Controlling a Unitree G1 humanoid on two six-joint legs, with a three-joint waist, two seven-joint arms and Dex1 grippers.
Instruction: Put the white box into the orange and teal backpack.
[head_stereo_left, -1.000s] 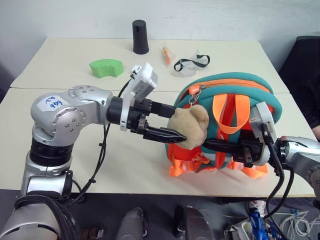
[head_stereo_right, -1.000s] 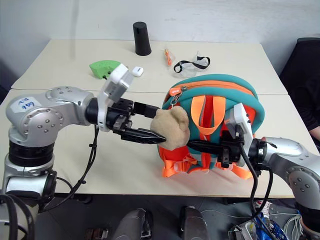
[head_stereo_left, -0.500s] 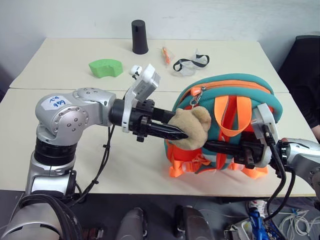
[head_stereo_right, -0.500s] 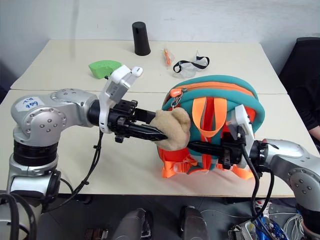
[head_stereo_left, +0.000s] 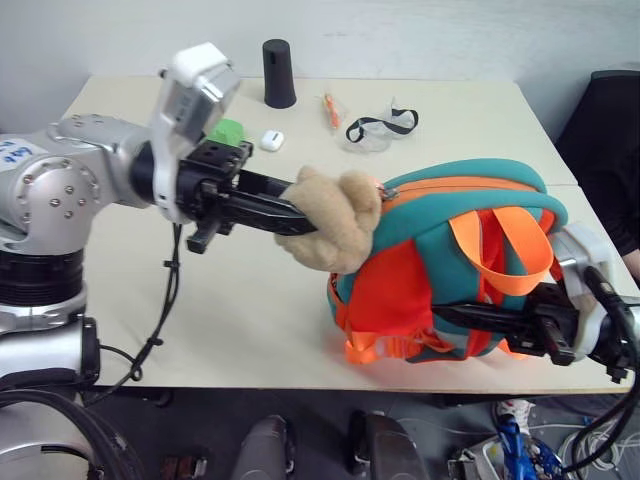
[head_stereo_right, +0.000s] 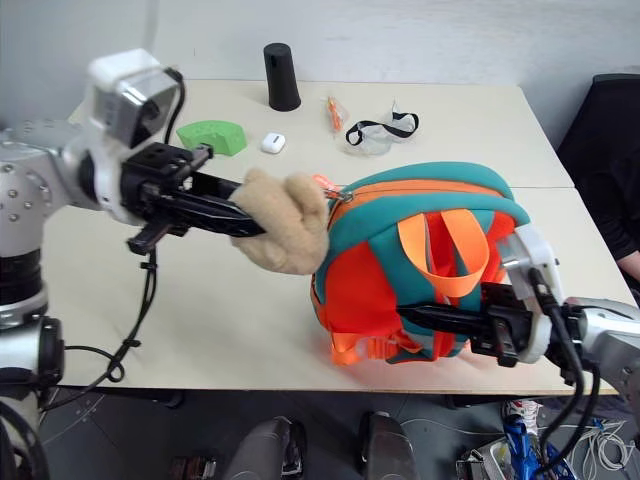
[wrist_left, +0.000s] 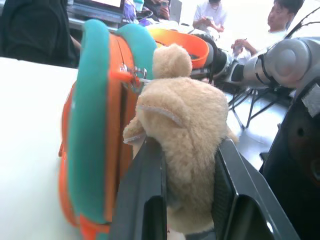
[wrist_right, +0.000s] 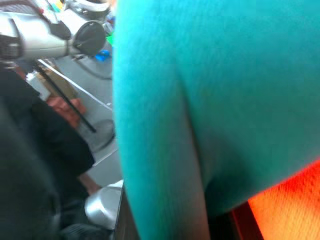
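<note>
left fingers (wrist_left: 145, 195): you are pinching the plush (wrist_left: 187, 130) between them, one black finger on each side of it, narrowed onto the toy.
right fingers (head_stereo_right: 440, 320): they are lying close together against the lower front of the backpack (head_stereo_right: 370, 290), among the orange straps; you cannot tell from here what exactly they are gripping, but they are shut tight.
left gripper (head_stereo_left: 285, 212): it is reaching level from the left arm toward the right, holding the plush off the table (head_stereo_left: 120, 260).
right gripper (head_stereo_left: 480, 322): it is reaching in from the right, pointing left, low against the backpack.
backpack: it is leaning over on the near table edge, between the two grippers, teal rim on top, orange body facing you, zip shut as far as you can see.
plush: it is held up in the left fingers, joined by a short tie to the zip end at the backpack's upper left.
box: it is the small white case on the far table, near the green block.
far table: black cylinder (head_stereo_left: 280, 74), green block (head_stereo_right: 212, 135), small white case (head_stereo_left: 271, 140), goggles (head_stereo_left: 382, 126), orange pen (head_stereo_left: 331, 108), all well apart from the backpack.
people: some are sitting in the background of the left wrist view.
</note>
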